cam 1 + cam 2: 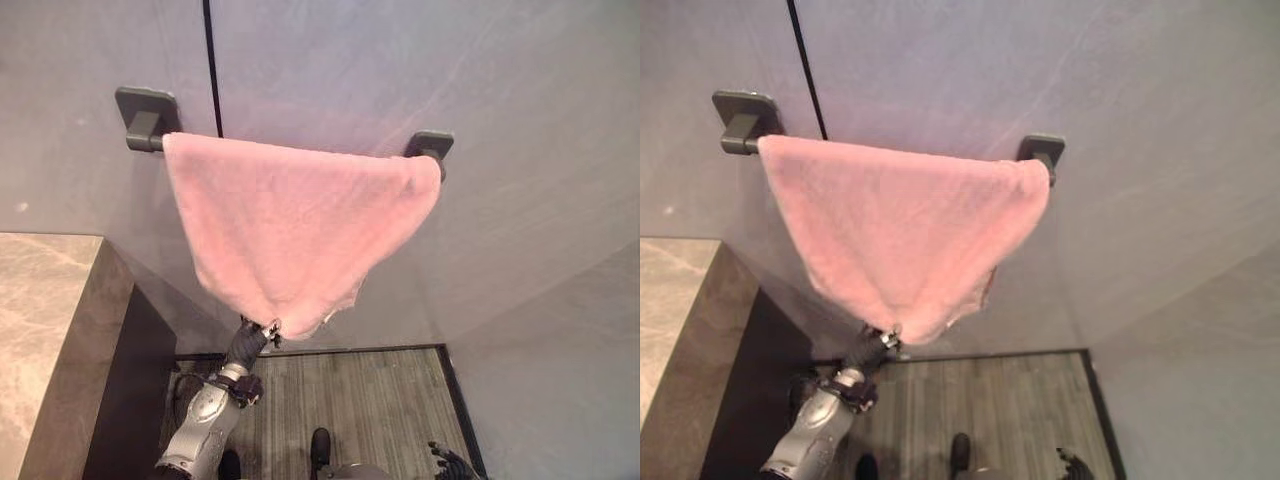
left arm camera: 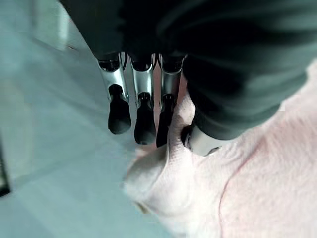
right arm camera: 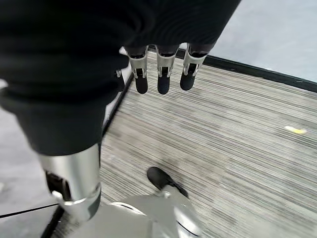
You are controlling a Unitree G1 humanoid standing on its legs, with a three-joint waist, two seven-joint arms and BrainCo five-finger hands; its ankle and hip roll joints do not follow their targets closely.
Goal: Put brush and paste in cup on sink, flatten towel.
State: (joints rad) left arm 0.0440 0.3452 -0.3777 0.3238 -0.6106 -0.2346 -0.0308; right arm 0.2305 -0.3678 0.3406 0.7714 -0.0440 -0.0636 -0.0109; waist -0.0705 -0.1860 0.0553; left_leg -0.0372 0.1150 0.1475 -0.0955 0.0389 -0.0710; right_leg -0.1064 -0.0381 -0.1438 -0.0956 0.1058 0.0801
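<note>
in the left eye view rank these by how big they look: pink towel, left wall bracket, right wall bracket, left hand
1. pink towel
2. left wall bracket
3. left hand and right wall bracket: too alike to rank.

Pale grey wall straight ahead, smooth and matte, split by a thin black vertical seam left of centre. Dark rail brackets fixed to it. Marble-look beige counter at near left, dark-sided. Striped grey-brown floor below, edged with a dark skirting line. Small yellowish fleck on the floor, possibly tape. Soft, even light throughout.
</note>
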